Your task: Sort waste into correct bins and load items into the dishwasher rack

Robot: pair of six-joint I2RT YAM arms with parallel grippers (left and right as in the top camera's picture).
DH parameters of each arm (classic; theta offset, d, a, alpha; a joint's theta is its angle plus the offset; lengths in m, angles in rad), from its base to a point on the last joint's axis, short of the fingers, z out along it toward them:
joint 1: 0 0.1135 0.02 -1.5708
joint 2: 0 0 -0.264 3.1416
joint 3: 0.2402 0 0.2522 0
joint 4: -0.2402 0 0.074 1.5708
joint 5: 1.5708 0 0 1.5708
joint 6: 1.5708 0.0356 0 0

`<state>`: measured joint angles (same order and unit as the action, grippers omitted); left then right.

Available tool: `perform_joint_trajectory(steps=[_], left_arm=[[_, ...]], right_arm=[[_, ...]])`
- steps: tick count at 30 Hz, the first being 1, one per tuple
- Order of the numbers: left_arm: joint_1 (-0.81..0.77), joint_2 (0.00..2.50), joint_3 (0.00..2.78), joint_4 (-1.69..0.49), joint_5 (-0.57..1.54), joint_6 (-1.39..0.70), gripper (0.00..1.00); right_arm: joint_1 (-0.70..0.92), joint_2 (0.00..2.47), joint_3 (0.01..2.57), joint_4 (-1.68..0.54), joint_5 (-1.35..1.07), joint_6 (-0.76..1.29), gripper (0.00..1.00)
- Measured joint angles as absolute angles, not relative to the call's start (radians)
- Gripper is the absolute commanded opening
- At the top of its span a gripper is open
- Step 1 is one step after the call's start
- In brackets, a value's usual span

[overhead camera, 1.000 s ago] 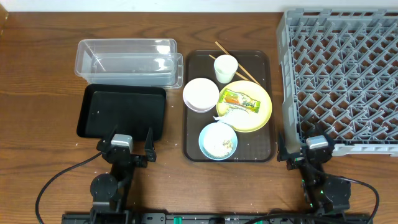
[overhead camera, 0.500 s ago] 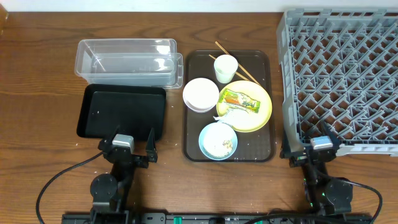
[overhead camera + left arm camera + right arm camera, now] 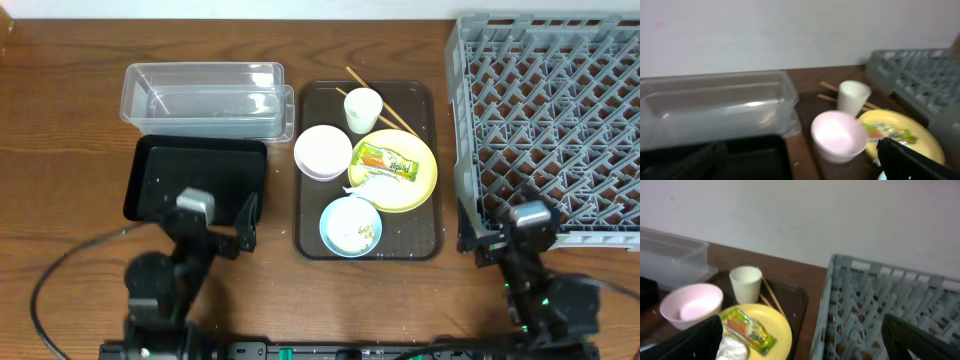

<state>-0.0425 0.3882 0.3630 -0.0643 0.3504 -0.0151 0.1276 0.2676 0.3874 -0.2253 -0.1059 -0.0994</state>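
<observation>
A dark brown serving tray is seen mid-counter. On it are carried the white cup, the chopsticks partly hidden behind cup and plate, the white bowl, the yellow plate and the light blue bowl, in which rice scraps are held. The snack wrapper and the crumpled white paper are laid on the plate. To the left the clear tub is set just behind the black tray, and the white bowl is found just beside the tub's corner. The grey rack is placed at the right.

The left jaws are held over the black tray's near edge, and the right jaws just beside the rack's near-left corner. In both wrist views each pair is seen spread wide, with nothing between.

Both wrist views show the rack's wall standing upright close beside the serving tray. Bare counter is left along the near edge between the arms.
</observation>
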Motion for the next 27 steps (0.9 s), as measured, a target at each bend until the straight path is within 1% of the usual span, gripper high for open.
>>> perform_joint_trajectory(steps=[7,12,16,19,24,27], left_arm=[[-0.051,0.784,0.710,-0.244,0.467,-0.027,0.97],[-0.118,1.053,0.968,-0.411,0.503,-0.027,0.97],[-0.202,1.246,1.173,-0.536,0.504,-0.026,0.97],[-0.293,1.389,1.314,-0.615,0.453,-0.025,0.97],[-0.428,1.544,1.415,-0.658,0.357,-0.022,0.97],[-0.499,1.594,1.421,-0.659,0.317,-0.017,0.97]], right_arm=[[0.128,0.500,0.686,-0.400,-0.126,-0.096,0.99],[0.114,0.645,0.891,-0.548,-0.153,-0.095,0.99],[0.044,0.763,1.052,-0.677,-0.199,-0.094,0.99],[-0.034,0.857,1.153,-0.774,-0.279,-0.091,0.99],[-0.200,1.024,1.259,-0.899,-0.465,-0.090,0.99],[-0.278,1.109,1.277,-0.923,-0.578,-0.090,0.99]])
